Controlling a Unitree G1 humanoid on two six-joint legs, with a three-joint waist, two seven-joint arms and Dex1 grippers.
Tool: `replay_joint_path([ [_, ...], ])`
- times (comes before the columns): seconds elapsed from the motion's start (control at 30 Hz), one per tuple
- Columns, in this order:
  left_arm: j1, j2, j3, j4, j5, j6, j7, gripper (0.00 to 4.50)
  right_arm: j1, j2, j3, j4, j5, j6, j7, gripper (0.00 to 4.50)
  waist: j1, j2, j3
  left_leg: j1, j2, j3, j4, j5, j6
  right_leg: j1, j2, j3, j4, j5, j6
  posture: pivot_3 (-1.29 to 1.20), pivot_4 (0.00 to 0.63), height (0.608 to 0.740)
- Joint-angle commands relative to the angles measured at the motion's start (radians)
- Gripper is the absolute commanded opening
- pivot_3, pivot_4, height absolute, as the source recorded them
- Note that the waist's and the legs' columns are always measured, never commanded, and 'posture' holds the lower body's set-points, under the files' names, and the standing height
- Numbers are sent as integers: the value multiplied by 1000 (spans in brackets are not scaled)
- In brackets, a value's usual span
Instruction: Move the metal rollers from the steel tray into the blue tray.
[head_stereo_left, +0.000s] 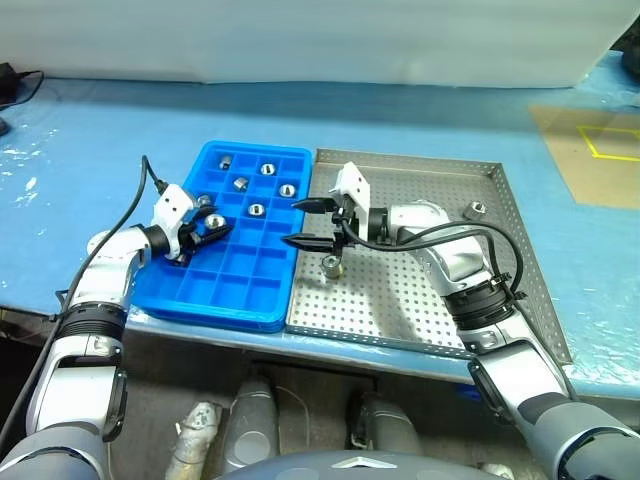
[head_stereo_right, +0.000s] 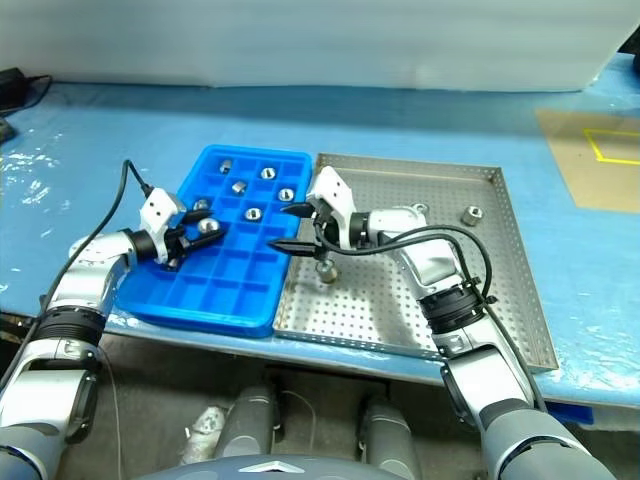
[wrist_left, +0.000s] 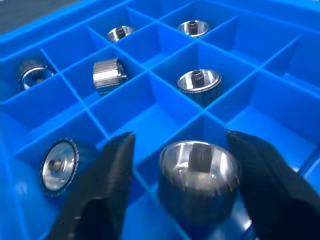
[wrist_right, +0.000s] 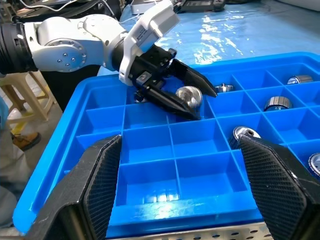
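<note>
Blue tray (head_stereo_left: 240, 280) bears no readable writing; left claw (head_stereo_left: 212, 228) spread beside a roller (wrist_left: 198, 181), right claw (head_stereo_left: 305, 223) spread, empty.

No legible text, labels, brands, numbers or signs on any surface. The only marking is a yellow outline (head_stereo_left: 612, 143) on the brown panel (head_stereo_left: 575, 170) at the table's far right; it forms no readable character.
</note>
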Motion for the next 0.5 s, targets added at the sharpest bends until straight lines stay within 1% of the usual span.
replay_joint_path([
  [0.03,-14,-30,-24,-52,-18,14,-23,3339,7,-2,-35,-54,9,1,-11,3851,1,0,0,0,-1,0,0,0,1,0,-1,0,0,0,0,18,150,740],
  [0.23,-29,-65,-38,-143,-40,41,-50,3339,25,-15,-53,-81,11,15,-24,3851,11,0,0,-2,-2,0,1,-1,1,0,-3,-1,-1,0,0,-14,150,740],
  [0.37,-61,-92,-49,-204,-76,90,-74,3339,42,-35,-82,-103,13,29,-49,3851,-6,-1,0,-1,-2,1,2,-1,2,0,-4,-1,0,0,1,-33,150,740],
  [0.5,-177,-169,-65,-119,-79,83,-65,3339,83,-95,-199,-152,34,63,-121,3851,-7,-1,0,-1,-1,0,2,0,0,0,0,0,0,0,1,-130,150,740],
])
